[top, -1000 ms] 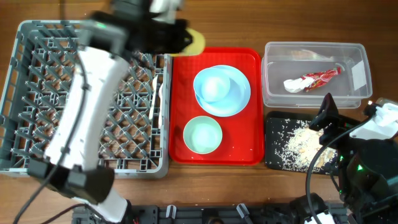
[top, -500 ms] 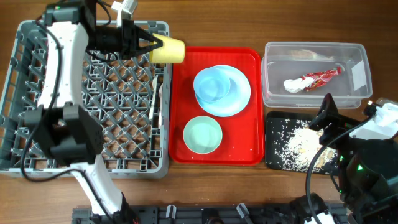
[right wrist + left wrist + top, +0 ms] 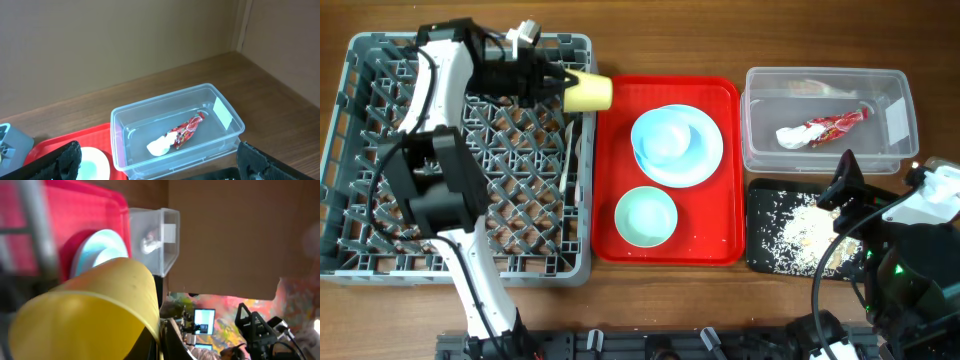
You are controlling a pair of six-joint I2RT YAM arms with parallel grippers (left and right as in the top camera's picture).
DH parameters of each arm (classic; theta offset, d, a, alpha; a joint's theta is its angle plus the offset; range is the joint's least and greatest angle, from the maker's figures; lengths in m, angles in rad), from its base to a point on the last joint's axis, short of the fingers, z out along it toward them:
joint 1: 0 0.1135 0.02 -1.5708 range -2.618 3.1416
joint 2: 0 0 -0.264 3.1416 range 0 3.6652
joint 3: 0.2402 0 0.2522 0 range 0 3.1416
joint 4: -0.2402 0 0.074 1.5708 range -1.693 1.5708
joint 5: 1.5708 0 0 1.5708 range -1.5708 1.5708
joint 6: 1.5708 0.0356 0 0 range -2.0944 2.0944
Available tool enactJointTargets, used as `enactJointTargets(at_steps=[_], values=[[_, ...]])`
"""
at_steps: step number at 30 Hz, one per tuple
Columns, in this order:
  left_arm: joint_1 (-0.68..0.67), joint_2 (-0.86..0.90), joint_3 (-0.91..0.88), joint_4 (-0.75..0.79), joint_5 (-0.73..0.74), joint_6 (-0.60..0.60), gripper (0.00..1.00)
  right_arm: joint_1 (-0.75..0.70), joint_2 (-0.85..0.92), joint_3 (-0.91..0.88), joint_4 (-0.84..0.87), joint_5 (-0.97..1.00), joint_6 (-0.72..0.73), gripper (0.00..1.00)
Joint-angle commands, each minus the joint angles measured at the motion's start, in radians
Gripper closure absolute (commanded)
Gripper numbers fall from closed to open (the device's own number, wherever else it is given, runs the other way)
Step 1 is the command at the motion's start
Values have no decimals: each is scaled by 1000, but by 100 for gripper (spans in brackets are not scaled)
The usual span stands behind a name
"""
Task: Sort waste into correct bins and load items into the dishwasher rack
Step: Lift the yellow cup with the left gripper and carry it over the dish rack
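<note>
left jaws: pinching the yellow cup, held on its side at the rack's right edge, beside the red tray | right jaws: spread wide, over the black tray | wrapper: inside the clear tub

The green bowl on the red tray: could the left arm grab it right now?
Probably not yet: the left gripper is shut on the yellow cup, so it is occupied. The green bowl itself sits uncovered on the red tray, with nothing over it.
</note>
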Motion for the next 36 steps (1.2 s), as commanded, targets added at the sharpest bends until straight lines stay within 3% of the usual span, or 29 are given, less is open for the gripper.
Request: enactJointTargets(at_steps=[1,7,13,17,19,31,36], values=[[35,30,-59,6,-24,25,96,-2,-3,9,-1,16,12,0],[82,30,-97,1,-35,24,96,-2,-3,9,-1,16,12,0],[97,30,-109,-7,-191,23,96,-2,-3,9,-1,16,12,0],[97,30,-109,-13,-230,24,91,-2,-3,9,-1,16,12,0],[97,30,-109,-17,-230,23,94,-2,-3,9,-1,16,12,1],[78,29,-109,-59,65,85,96,-2,-3,9,-1,16,12,0],[52,29,-109,-74,97,137,96,-2,-3,9,-1,16,12,0]])
